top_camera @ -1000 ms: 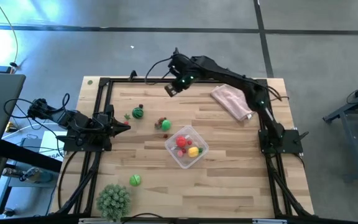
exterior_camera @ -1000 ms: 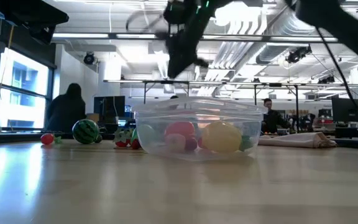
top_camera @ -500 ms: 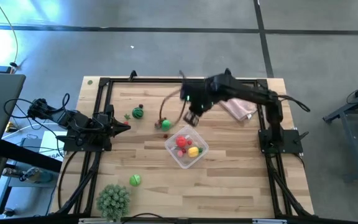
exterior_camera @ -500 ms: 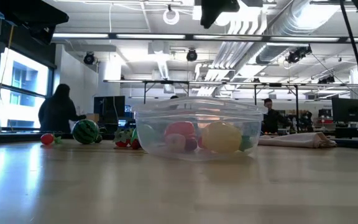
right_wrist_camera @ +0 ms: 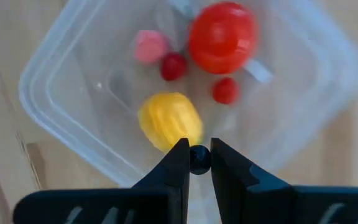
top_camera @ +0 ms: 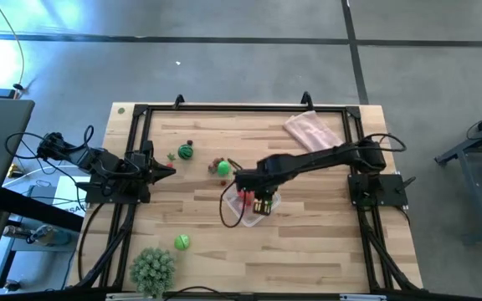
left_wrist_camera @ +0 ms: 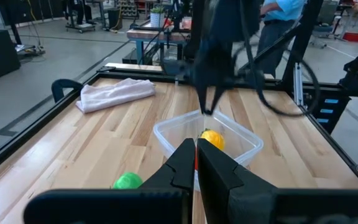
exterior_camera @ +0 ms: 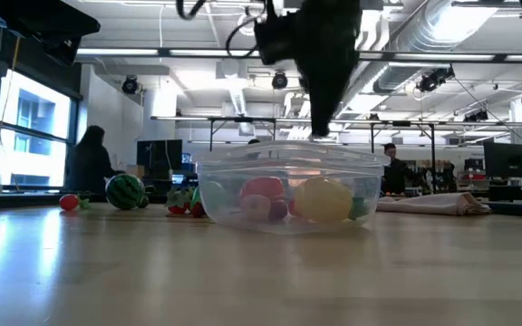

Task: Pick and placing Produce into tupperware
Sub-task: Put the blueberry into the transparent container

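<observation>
The right hand (right_wrist_camera: 198,158) hangs over the clear container (top_camera: 252,199), its fingers nearly together on a small dark round thing (right_wrist_camera: 199,158). Directly below lie a yellow piece (right_wrist_camera: 169,121), a red ball (right_wrist_camera: 222,37) and small red bits. The left hand (left_wrist_camera: 196,157), pressed shut and empty, waits at the bench's (top_camera: 308,251) left edge.

The wooden table (top_camera: 308,242) stands on a grey concrete floor (top_camera: 224,67) crossed by dark seams. Beyond it lies an open workshop with ceiling ducts (exterior_camera: 442,27), bright windows (exterior_camera: 25,136) at left, and far workbenches (exterior_camera: 243,122) where people (exterior_camera: 89,163) stand.
</observation>
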You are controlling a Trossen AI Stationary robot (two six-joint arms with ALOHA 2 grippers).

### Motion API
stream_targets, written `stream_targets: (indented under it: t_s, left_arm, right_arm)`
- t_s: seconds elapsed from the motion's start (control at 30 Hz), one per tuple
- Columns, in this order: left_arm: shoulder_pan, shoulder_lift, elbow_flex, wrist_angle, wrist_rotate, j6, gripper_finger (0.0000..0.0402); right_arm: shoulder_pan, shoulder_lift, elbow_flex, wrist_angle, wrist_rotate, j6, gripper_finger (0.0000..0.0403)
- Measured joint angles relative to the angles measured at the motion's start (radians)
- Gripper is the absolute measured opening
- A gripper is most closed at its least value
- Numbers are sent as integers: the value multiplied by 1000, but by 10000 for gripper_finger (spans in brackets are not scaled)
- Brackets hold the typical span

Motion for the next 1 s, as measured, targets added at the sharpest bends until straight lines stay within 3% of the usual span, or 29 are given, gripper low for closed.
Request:
stream_targets:
  t_s: [0.23,0.6,1.0]
  left_arm:
    - [0,0,0,0,0,0,8]
    - [0,0,0,0,0,0,8]
    - [0,0,0,0,0,0,8]
  right_arm:
    - [-21,0,-181,254,-56,-28,37]
    - [-71,0,-212,310,-43,-46,37]
    - [-89,0,-212,323,-100,-61,49]
